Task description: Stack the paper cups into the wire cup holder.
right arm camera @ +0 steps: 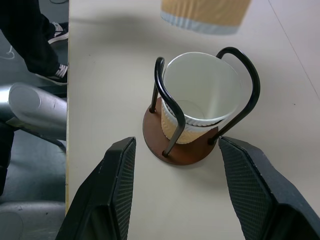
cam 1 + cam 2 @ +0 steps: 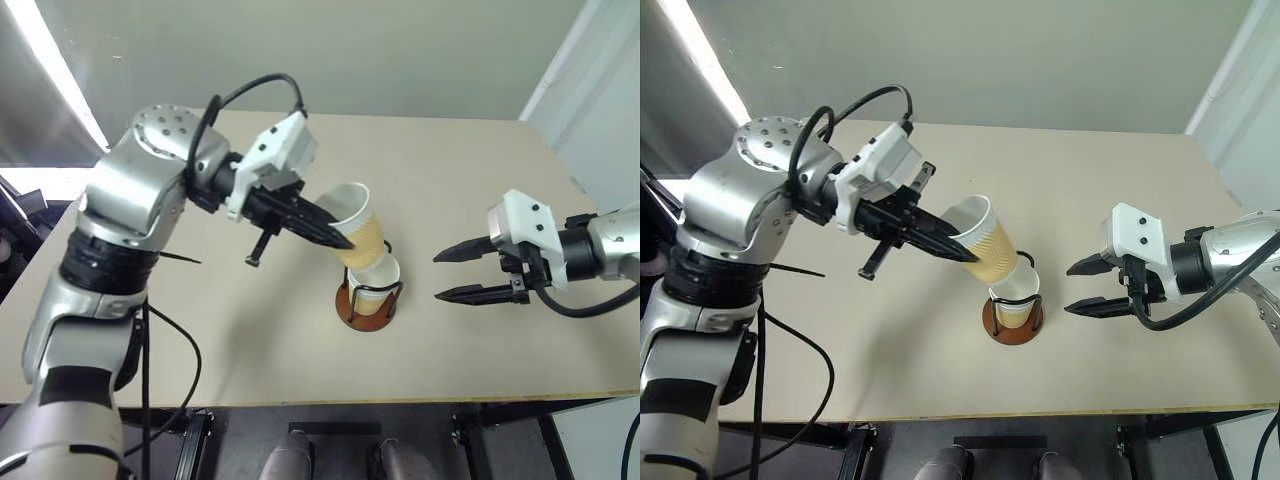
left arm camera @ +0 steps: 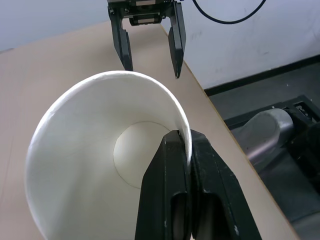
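Tilted cup held above the holder

The left gripper was clamped on the rim of a paper cup, its long axis slanted, mouth up toward the arm, base down toward the wire cup holder, which already held an upright cup. The right gripper stood open beside it.

The held paper cup has a ribbed tan outside and a smooth, matt white inside. The cup in the holder looks the same, with a rolled white rim. The wire cup holder has glossy black wire loops on a smooth reddish-brown disc. The desk is matt beige, smooth. The left gripper has shiny black plastic fingers; the right gripper has fingers with finely textured pads.
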